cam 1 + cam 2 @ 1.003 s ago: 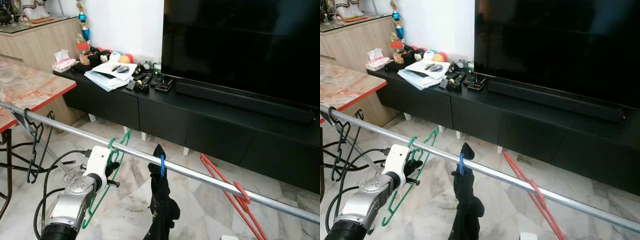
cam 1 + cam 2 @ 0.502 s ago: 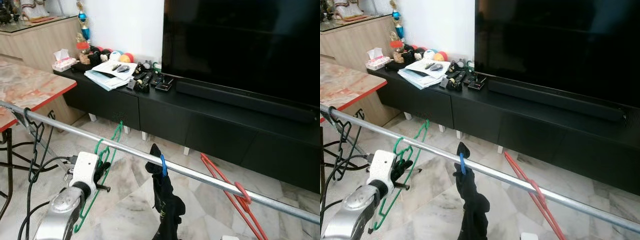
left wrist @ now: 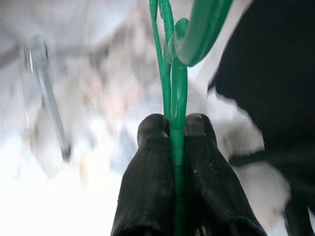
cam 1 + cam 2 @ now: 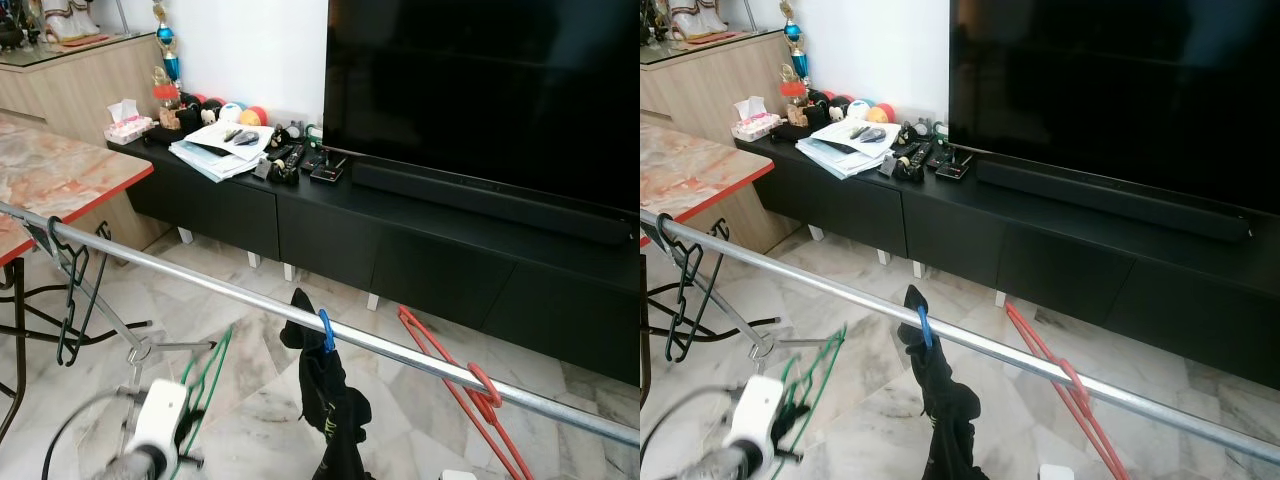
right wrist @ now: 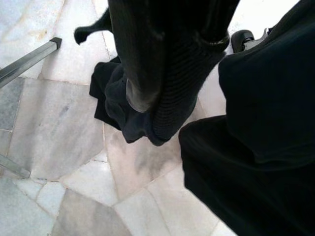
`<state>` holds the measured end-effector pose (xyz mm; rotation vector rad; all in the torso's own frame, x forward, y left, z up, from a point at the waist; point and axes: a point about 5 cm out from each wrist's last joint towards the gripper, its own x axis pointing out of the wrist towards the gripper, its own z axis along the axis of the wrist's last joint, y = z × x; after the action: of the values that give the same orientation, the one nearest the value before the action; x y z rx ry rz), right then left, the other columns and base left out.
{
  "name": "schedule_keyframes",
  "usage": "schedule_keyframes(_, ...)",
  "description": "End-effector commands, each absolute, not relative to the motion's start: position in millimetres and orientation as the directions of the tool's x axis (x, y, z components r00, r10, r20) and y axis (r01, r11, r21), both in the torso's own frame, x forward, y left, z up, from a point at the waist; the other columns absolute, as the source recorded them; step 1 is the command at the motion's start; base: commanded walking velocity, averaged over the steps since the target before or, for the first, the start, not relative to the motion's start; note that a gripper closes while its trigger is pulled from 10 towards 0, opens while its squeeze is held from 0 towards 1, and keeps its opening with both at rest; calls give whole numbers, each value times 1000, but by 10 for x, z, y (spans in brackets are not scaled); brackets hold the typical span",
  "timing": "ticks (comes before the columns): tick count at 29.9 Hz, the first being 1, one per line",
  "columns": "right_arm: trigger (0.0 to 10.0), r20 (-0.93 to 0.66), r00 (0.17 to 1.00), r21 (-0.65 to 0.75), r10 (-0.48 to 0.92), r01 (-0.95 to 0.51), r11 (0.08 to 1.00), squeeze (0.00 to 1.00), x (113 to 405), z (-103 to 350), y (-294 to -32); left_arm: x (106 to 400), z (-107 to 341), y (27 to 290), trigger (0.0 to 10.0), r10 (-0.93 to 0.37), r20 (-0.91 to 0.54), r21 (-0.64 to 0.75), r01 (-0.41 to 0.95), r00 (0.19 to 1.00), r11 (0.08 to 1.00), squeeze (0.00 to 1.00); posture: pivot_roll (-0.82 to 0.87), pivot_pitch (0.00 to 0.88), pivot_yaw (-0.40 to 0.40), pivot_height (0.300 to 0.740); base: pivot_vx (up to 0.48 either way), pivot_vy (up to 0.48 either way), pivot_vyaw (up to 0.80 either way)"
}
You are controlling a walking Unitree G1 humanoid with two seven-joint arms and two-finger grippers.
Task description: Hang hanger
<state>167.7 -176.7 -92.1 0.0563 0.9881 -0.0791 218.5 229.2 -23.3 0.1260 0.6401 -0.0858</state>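
A green wire hanger hangs low in front of the long silver rail, its top below the bar and clear of it. My left gripper, blurred at the bottom left, is shut on it. In the left wrist view the two black fingers pinch the green hanger between them. A black garment hangs from the rail by a blue hanger's hook. A red hanger hangs further right and a black hanger at the far left. The right wrist view looks at dark cloth over marble floor.
Behind the rail stands a long black TV cabinet with a large dark television, papers and small items. A marble-topped table with a red edge stands on the left. Part of the rack's metal legs crosses the marble floor.
My left arm has dropped down and back toward me with the green hanger. The hanger's top, level with the rail a second ago, is now well below it.
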Motion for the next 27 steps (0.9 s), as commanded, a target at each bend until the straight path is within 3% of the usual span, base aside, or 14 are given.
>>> schedule_keyframes(1,10000,-830,556,10,-48,100,995,0,1696,-911,-1777,2102,-365,2316,10000,-9,-649,104,101,761,989,0,113,0,-1,740,0,0,0)
schedule_keyframes(3,10000,-829,557,9,-50,102,995,0,1699,-909,-1782,1943,-549,2336,10000,34,-736,159,124,676,979,0,111,0,-1,740,0,0,0)
schedule_keyframes(11,10000,-826,561,10,-57,115,993,0,1707,-903,-1803,1660,-794,2296,10000,68,-825,187,156,562,970,0,106,0,-5,740,0,50,0)
schedule_keyframes(15,10000,-833,551,16,-56,125,992,0,1695,-911,-1802,1611,-837,2287,10000,83,-834,194,148,546,970,0,108,0,-4,740,0,460,0)
schedule_keyframes(27,10000,-833,550,19,-52,123,992,0,1693,-913,-1791,1622,-846,2281,10000,84,-837,199,157,541,967,0,109,0,-1,740,0,480,-625)
